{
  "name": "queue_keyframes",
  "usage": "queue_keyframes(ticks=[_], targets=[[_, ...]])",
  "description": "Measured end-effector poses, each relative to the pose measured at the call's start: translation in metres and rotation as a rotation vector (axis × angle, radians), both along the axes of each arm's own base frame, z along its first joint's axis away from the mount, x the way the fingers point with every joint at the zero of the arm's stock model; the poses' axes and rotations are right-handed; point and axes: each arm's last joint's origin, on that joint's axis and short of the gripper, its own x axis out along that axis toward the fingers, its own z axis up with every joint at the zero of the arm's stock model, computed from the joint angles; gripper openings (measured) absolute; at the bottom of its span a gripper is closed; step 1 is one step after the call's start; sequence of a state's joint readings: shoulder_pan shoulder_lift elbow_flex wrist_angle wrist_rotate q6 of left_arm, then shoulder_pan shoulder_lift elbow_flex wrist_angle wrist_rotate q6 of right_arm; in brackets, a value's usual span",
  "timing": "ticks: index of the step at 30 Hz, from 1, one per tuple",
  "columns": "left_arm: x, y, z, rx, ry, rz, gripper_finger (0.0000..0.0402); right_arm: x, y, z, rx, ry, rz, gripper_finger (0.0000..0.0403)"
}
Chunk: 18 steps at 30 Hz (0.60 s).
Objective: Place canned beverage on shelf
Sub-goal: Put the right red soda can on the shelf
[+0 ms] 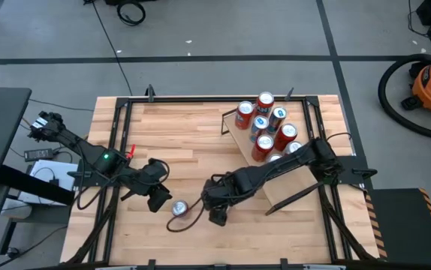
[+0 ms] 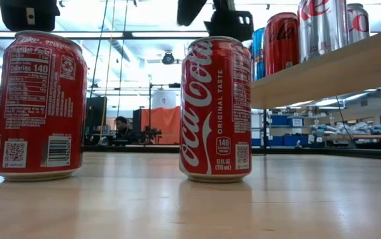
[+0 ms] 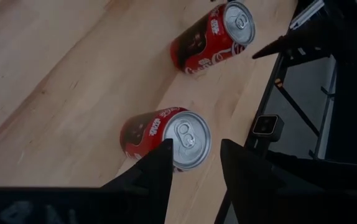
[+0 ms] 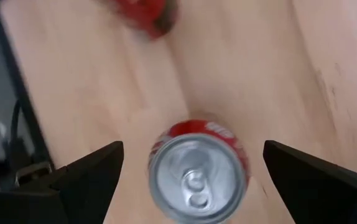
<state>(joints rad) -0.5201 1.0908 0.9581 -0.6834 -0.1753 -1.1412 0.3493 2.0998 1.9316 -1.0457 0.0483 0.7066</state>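
Shelf (image 1: pixel 299 174) is already holding several cans, but two cans are still standing on the desk (image 1: pixel 185 142). Right hand (image 4: pixel 194 163) is hovering spread wide over one can (image 4: pixel 197 177); left hand (image 3: pixel 194 163) is waiting part-open, holding nothing, above the other can (image 3: pixel 166 134).

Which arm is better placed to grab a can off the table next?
Right. Its gripper hangs open directly over an upright Coke can. The left gripper sits narrower, beside another can.

table (image 1: pixel 185 135): two upright cans (image 2: pixel 39 106) (image 2: pixel 216 109) | shelf (image 1: pixel 290 187): eight cans (image 1: pixel 263 127)
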Motion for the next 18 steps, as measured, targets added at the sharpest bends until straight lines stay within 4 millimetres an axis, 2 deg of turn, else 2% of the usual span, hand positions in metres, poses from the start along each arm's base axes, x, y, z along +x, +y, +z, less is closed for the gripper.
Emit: queue_keyframes(ticks=[5, 12, 18], targets=[[0.0, 0.0, 0.0, 0.0, -0.001, 0.0, 0.0144, 0.003, -0.002, -0.01, 0.002, 0.03, -0.112, 0.0396], [0.001, 0.0, 0.001, -0.004, -0.008, 0.0, 0.0144, 0.005, -0.002, -0.022, 0.015, 0.07, -0.153, 0.0392], [0.001, 0.0, 0.001, -0.005, -0.009, -0.001, 0.0144, 0.005, -0.001, -0.023, 0.041, 0.08, -0.115, 0.0341]])
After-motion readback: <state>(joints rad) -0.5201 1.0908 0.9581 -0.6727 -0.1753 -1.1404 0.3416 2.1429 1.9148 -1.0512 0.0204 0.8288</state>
